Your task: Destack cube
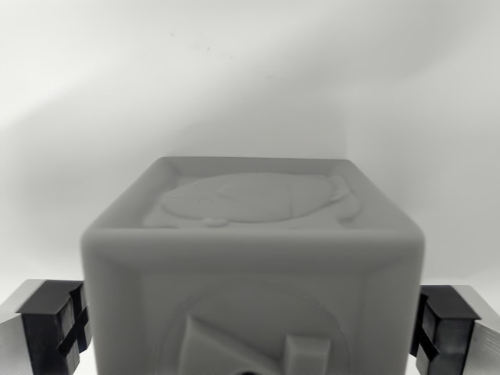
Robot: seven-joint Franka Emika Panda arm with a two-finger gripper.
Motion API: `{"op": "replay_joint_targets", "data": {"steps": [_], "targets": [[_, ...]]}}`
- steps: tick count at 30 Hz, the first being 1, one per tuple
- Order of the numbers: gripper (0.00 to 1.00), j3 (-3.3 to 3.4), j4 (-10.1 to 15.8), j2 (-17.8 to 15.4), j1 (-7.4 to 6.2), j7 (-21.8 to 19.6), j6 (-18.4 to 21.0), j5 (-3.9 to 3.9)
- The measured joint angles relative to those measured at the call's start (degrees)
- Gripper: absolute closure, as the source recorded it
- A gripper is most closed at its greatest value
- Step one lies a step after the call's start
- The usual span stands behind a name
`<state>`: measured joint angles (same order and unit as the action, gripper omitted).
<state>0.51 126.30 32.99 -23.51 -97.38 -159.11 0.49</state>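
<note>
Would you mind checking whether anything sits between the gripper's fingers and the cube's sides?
Nothing visible does. The cube sits between the fingers, with the gripper straddling it and no visible gap on either side. Contact cannot be judged from here.

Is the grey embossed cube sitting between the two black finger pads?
Yes, the grey embossed cube sits between the gripper pads, one at each side.

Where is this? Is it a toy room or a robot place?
Probably a robot test bench, not a toy room. A plain grey cube with raised pictures sits between the two black fingers of a robot gripper, on a bare white surface. Nothing else shows.
</note>
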Motion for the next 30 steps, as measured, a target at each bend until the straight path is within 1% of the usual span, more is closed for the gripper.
{"op": "replay_joint_targets", "data": {"steps": [9,14,21,30], "targets": [[0.0,0.0,0.0,0.0,0.0,0.0,0.0,0.0],[0.0,0.0,0.1,-0.6,0.0,0.0,0.3,0.0],[0.0,0.0,0.7,-2.6,0.0,0.0,1.6,0.0],[0.0,0.01,1.5,-6.1,0.0,0.0,4.2,0.0]]}}
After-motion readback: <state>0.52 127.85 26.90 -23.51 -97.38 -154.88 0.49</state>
